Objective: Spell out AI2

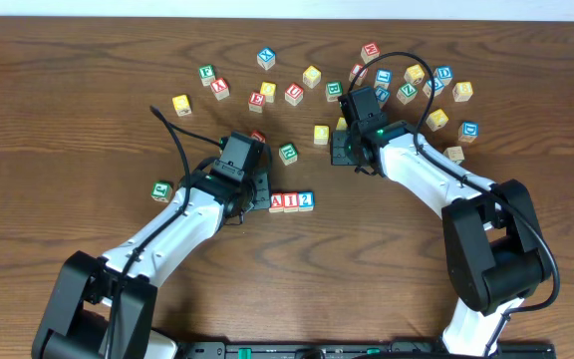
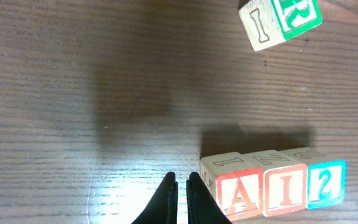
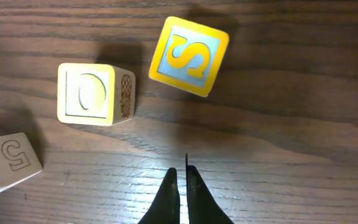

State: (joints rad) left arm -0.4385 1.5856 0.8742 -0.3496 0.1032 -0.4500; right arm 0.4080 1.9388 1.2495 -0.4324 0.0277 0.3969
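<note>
Three wooden cubes stand touching in a row and read A (image 1: 277, 202) (image 2: 244, 193), I (image 1: 291, 202) (image 2: 286, 186), 2 (image 1: 306, 200) (image 2: 325, 182); the A and I are red, the 2 is blue. My left gripper (image 1: 260, 199) (image 2: 183, 177) is shut and empty, low over the table, its tips just left of the A cube. Farther back, my right gripper (image 1: 341, 150) (image 3: 182, 169) is also shut and holds nothing. It hovers over bare wood in front of a yellow S cube (image 3: 188, 56).
A green R cube (image 1: 288, 153) (image 2: 284, 22) lies behind the row. Beside the S cube are a yellow cube (image 3: 92, 93) and a cube marked 5 (image 3: 11, 158). Several loose cubes are scattered across the back of the table (image 1: 68, 120); one green cube (image 1: 161, 189) sits at the left.
</note>
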